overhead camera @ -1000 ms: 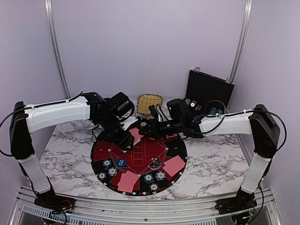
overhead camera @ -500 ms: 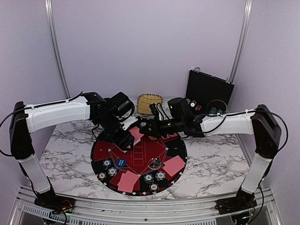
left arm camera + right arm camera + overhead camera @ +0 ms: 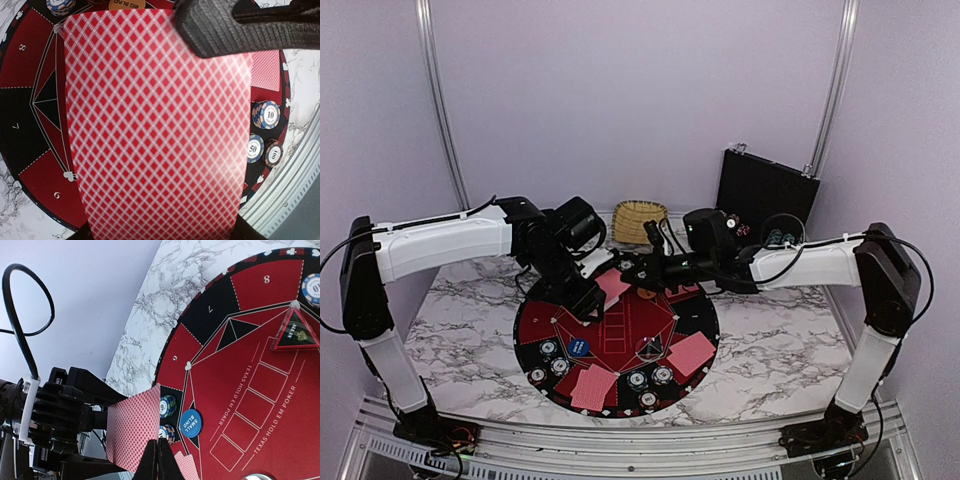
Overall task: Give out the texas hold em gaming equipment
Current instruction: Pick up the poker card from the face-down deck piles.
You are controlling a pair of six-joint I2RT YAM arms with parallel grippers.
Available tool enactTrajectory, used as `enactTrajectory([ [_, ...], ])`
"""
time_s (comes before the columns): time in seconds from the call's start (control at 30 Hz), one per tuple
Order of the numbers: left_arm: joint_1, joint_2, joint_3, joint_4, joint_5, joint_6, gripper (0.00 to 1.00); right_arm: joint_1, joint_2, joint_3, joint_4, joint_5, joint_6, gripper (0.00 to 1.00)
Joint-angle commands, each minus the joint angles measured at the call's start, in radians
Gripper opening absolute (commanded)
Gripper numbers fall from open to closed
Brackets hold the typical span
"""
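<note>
My left gripper (image 3: 592, 293) is shut on a red-backed playing card (image 3: 612, 287) and holds it above the back of the round mat (image 3: 620, 325). How many cards lie in that grip does not show. The card (image 3: 155, 130) fills the left wrist view. My right gripper (image 3: 158, 452) is shut on the free edge of this card (image 3: 132, 430); one of its fingers (image 3: 225, 25) lies across the card's top. On the mat rest chip stacks (image 3: 553, 357), a blue disc (image 3: 190, 422), an orange disc (image 3: 126, 4) and dealt cards (image 3: 592, 386).
A triangular marker (image 3: 296, 330) stands near the mat's middle. More chips (image 3: 650, 378) and a card (image 3: 691, 352) lie at the front right. A wicker basket (image 3: 639, 220) and an open black case (image 3: 766, 190) stand at the back of the marble table.
My right gripper has shifted a little away from the left arm and its jaws have closed on the card's edge. The left arm has stayed where it was.
</note>
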Motion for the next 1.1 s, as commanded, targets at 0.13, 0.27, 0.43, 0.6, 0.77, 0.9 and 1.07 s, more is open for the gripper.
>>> enactTrajectory([
  [0.13,0.013,-0.01,-0.001,-0.01,0.0,-0.002,0.47,-0.016,-0.039,-0.02,0.061,-0.027,0.035,0.02],
  [0.27,0.02,-0.004,-0.006,-0.013,0.0,-0.005,0.47,-0.02,-0.045,-0.028,0.081,-0.038,0.045,0.02],
  [0.43,0.03,-0.003,-0.011,-0.013,-0.002,-0.011,0.47,-0.024,-0.048,-0.037,0.105,-0.052,0.061,0.01],
  [0.6,0.037,-0.001,-0.019,-0.013,-0.005,-0.013,0.47,-0.026,-0.048,-0.038,0.117,-0.058,0.065,0.0],
  [0.77,0.046,0.003,-0.024,-0.013,-0.002,-0.015,0.47,-0.033,-0.053,-0.044,0.126,-0.059,0.071,0.0],
  [0.9,0.059,0.009,-0.029,-0.013,-0.004,-0.02,0.47,-0.048,-0.063,-0.056,0.13,-0.054,0.069,0.0],
  [1.07,0.079,0.019,-0.034,-0.013,-0.003,-0.027,0.47,-0.069,-0.076,-0.072,0.133,-0.042,0.055,0.0],
])
